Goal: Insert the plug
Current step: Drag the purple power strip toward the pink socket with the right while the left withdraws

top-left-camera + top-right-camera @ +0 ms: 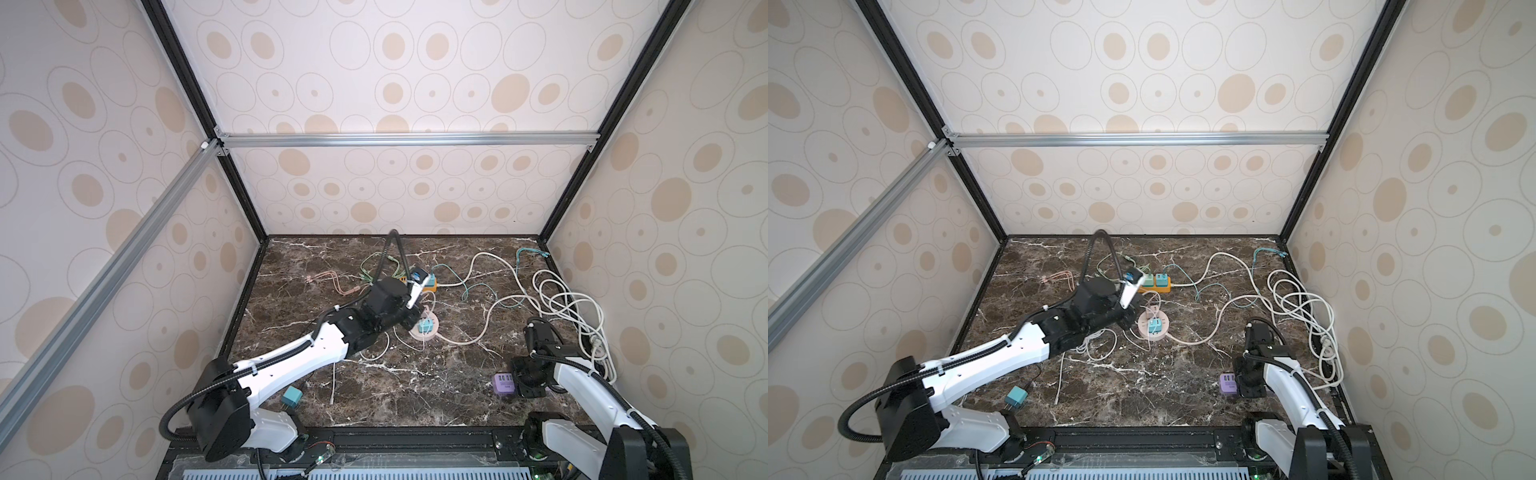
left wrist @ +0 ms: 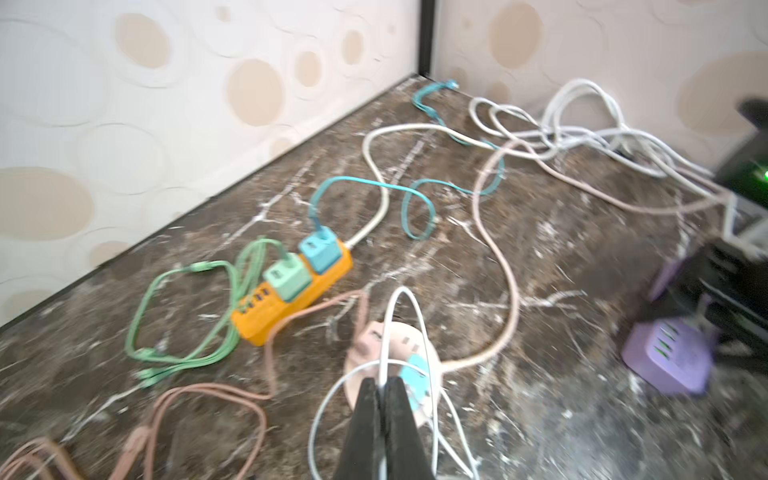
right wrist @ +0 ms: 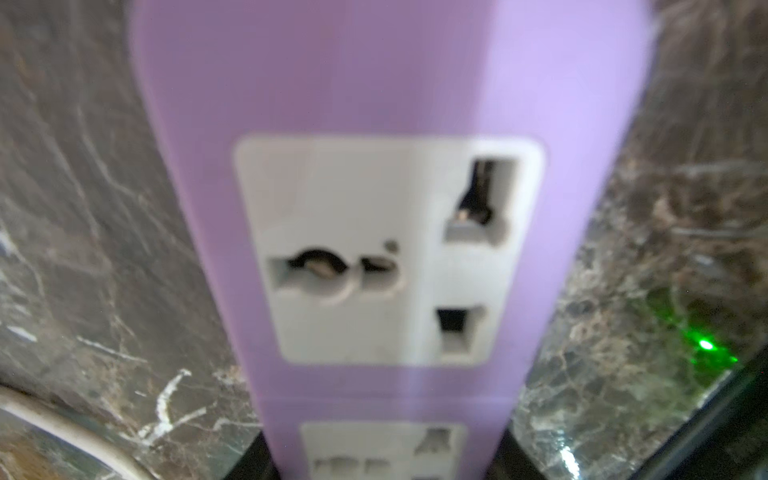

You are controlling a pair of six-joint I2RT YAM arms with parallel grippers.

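Lilac plastic power strip (image 3: 374,75) fills the right wrist view, closest of all to a lens, with a white universal socket face (image 3: 388,249) on its body. The right gripper (image 3: 382,463) has this strip between its black fingers (image 3: 257,463), which lie against both long sides. The jaws are roughly half spread and clamp the strip. In both top views the strip lies at the lower right of the brown marble tabletop (image 1: 415,395).

The left wrist view is blurred. In it the left gripper (image 2: 381,386) has its jaws pressed together, and a thin white cable (image 2: 385,332) runs in between the tips, pinched there. The tips hover over the edge of a round pale-pink socket disc (image 1: 1166,323), which carries a teal charger cube (image 1: 1155,326). In a top view the disc sits at mid-frame.

A small plug (image 1: 331,401) ends a straight white lead on the marble, lower left of centre, near a loose teal charger block (image 1: 292,397). The arm hides the lead's upper run, so I cannot tell whether it is the pinched cable.

Just above the disc in the frame lies an orange plastic power strip (image 2: 266,320) with a mint-green charger (image 2: 288,279) plugged in. A tangle of thick white cord (image 1: 569,307) lies along the right edge.
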